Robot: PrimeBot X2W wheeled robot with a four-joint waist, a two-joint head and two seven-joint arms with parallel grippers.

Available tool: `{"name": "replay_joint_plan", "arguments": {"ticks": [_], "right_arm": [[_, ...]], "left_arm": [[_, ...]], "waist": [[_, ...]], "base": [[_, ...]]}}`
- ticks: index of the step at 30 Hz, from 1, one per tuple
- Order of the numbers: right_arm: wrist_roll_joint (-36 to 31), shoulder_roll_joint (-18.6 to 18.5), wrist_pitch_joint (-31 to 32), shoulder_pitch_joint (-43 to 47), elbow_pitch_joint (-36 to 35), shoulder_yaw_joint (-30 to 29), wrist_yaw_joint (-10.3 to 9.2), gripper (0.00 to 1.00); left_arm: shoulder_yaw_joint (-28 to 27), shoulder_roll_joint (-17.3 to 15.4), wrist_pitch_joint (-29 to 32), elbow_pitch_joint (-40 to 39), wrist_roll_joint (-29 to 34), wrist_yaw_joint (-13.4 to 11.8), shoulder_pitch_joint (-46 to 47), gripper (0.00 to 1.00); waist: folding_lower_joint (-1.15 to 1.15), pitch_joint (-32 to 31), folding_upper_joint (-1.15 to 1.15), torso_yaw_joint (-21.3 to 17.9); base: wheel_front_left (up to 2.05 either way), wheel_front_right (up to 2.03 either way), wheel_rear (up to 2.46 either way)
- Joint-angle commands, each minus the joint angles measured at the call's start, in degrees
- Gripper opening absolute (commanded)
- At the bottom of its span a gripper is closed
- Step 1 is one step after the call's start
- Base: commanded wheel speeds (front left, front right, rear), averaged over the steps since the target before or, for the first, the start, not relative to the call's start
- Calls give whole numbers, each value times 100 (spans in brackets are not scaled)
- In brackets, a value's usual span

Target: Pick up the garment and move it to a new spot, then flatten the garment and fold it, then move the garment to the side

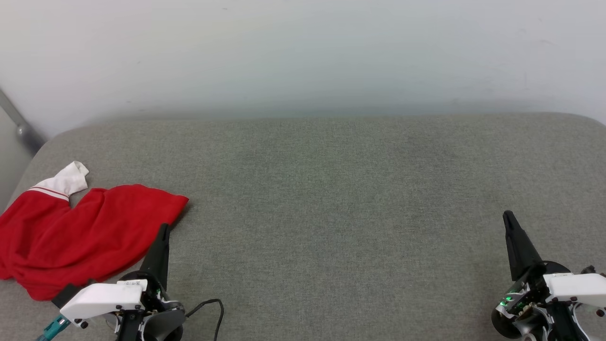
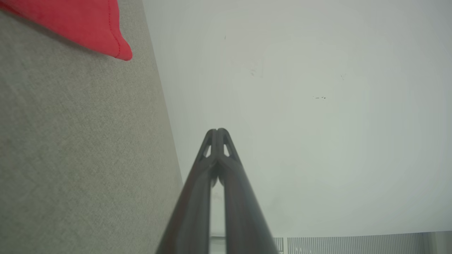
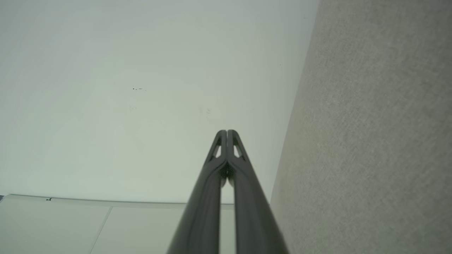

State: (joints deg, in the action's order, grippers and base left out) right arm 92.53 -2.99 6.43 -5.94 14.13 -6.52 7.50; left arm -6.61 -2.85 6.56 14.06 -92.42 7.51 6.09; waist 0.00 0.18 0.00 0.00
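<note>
The garment (image 1: 75, 234) is a bright red T-shirt lying crumpled at the left end of the grey surface, with one white sleeve (image 1: 66, 180) and its striped trim at its far side. No lettering shows. My left gripper (image 1: 164, 228) hovers by the shirt's right edge with its fingers pressed together and nothing held. In the left wrist view a red hemmed corner of the garment (image 2: 88, 24) lies at the upper left, apart from the shut left gripper (image 2: 217, 131). My right gripper (image 1: 508, 215) sits far right, also shut and empty, as the right wrist view confirms of the right gripper (image 3: 226, 132).
The grey fabric-covered surface (image 1: 331, 199) spreads wide between the two arms, with rounded far corners. A pale wall (image 1: 303, 52) stands behind it. A grey bar (image 1: 19, 125) slants at the far left. A black cable (image 1: 213, 308) loops beside the left wrist.
</note>
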Motion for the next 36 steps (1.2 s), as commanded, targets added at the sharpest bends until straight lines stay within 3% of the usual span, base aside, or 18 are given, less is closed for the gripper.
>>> {"name": "replay_joint_plan", "arguments": {"ticks": [1,20,21,36], "right_arm": [[-25,20,6,-72,5,3,-2,0],[-25,20,7,-72,5,4,-2,0],[-1,0,0,0,-1,0,0,100],[-313,-50,-320,152,-143,155,-1,100]], "left_arm": [[-3,6,8,1,2,11,35,0],[-2,6,8,1,2,11,35,0],[1,0,0,-1,0,0,0,100],[390,6,-346,-173,270,-1,-16,100]], "waist": [[0,0,0,0],[0,0,0,0],[0,0,0,0],[0,0,0,-5]], "base": [[0,0,0],[0,0,0],[0,0,0],[0,0,0]]}}
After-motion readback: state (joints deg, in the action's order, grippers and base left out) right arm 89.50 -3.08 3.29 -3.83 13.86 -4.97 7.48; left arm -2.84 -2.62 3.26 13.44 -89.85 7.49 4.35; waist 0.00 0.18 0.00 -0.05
